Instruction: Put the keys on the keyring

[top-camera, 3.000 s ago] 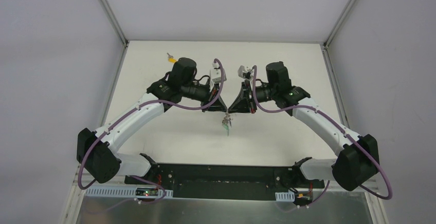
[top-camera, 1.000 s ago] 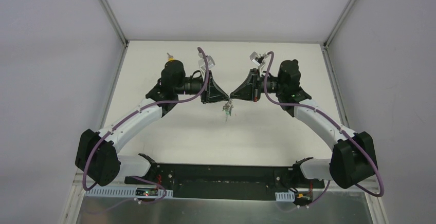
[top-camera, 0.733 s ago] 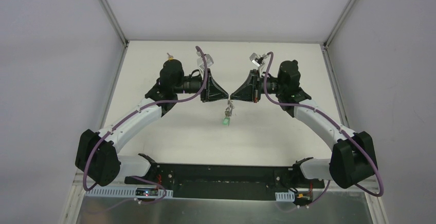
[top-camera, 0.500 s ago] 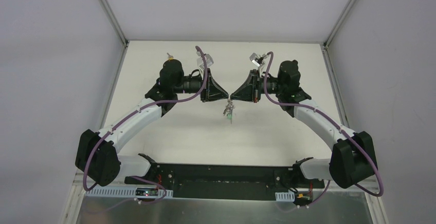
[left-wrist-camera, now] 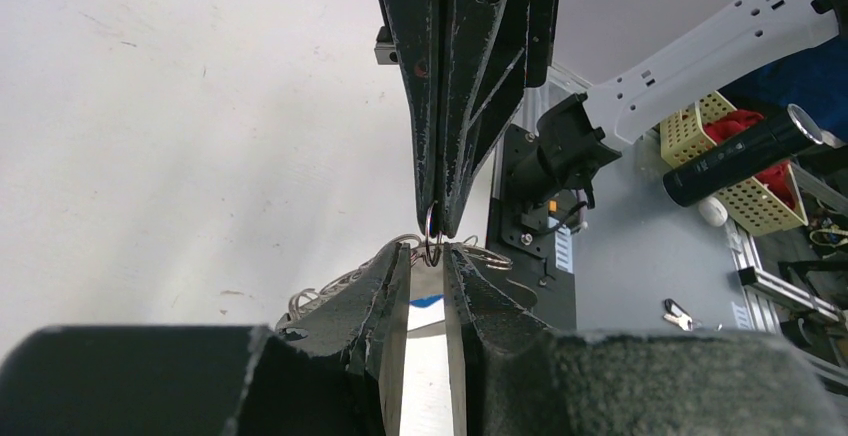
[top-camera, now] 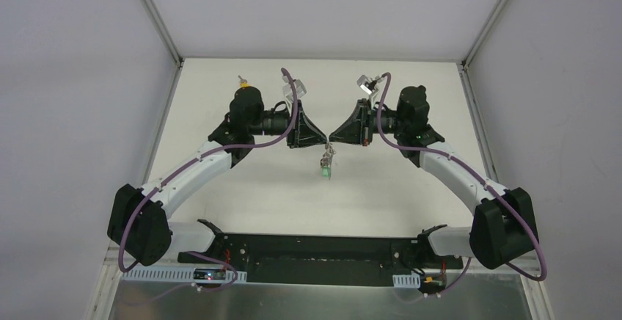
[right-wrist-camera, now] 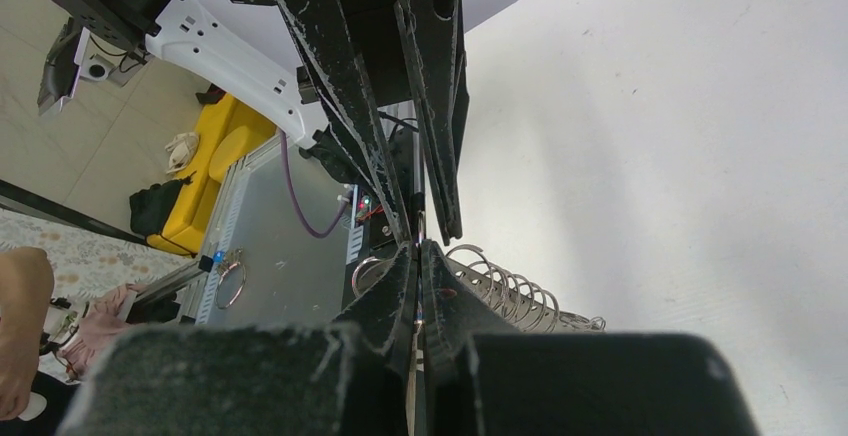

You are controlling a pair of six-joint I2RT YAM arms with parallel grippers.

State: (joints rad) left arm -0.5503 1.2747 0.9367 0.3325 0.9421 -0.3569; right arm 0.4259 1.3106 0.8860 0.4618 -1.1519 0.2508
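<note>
Since a second ago the left gripper (left-wrist-camera: 428, 249) has been eased slightly apart, and the keys (top-camera: 325, 167) now hang a touch lower, green head at the bottom. Over the table (top-camera: 411, 195), at top-view centre, both tips merge into one black point, so contact cannot be resolved there. Wire coils (right-wrist-camera: 510, 291) behind the fingers are partly hidden. On the left gripper a narrow gap is seen, with the keyring (left-wrist-camera: 429, 244) between the tips; touch cannot be told. The right gripper (right-wrist-camera: 418, 246) is pinched closed on the keyring's thin wire. The dangling keys are blurred and cannot be counted. A yellow-headed key (top-camera: 241, 81) lies well apart, upper left.
</note>
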